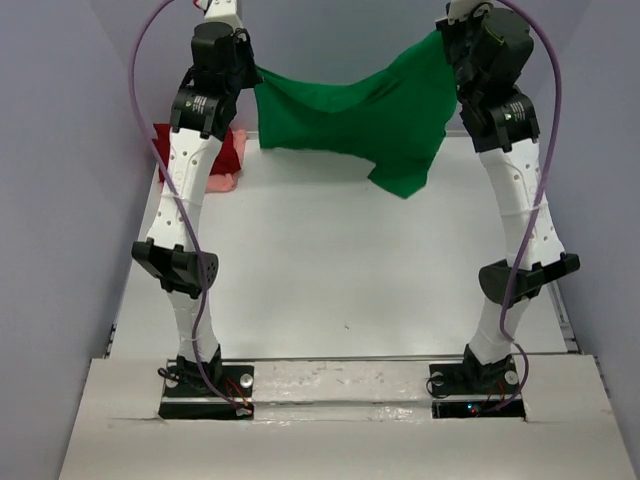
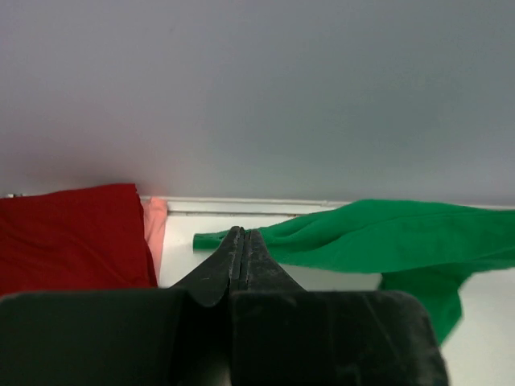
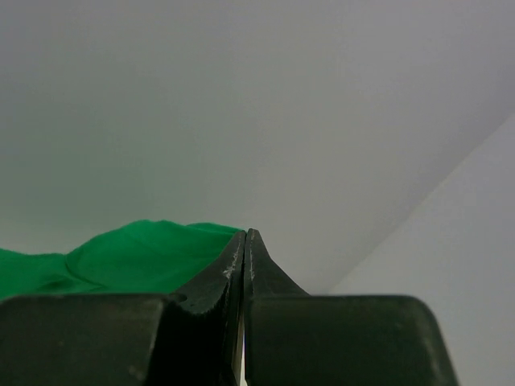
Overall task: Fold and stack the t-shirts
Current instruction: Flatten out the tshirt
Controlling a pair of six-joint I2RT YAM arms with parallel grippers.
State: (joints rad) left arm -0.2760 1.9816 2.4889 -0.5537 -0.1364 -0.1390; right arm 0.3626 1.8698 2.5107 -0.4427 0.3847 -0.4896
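Note:
The bright green t-shirt [image 1: 350, 115] hangs in the air at the far end of the table, stretched between both arms and sagging in the middle, its lower right corner drooping toward the table. My left gripper [image 2: 241, 234] is shut on the shirt's left edge [image 2: 386, 237], with a short tip of cloth sticking out past the fingers. My right gripper [image 3: 245, 235] is shut on the shirt's right edge [image 3: 121, 257]. The dark red t-shirt [image 1: 232, 150] lies at the far left on top of the salmon pink t-shirt [image 1: 222, 183]; the left wrist view shows the red one [image 2: 72, 237] and pink one [image 2: 154, 225] too.
The white table [image 1: 320, 270] is boxed in by grey walls [image 1: 50, 200] on the left, right and far side. Both arm bases [image 1: 205, 385] stand on the near edge. The back wall [image 2: 257, 96] is close in front of both grippers.

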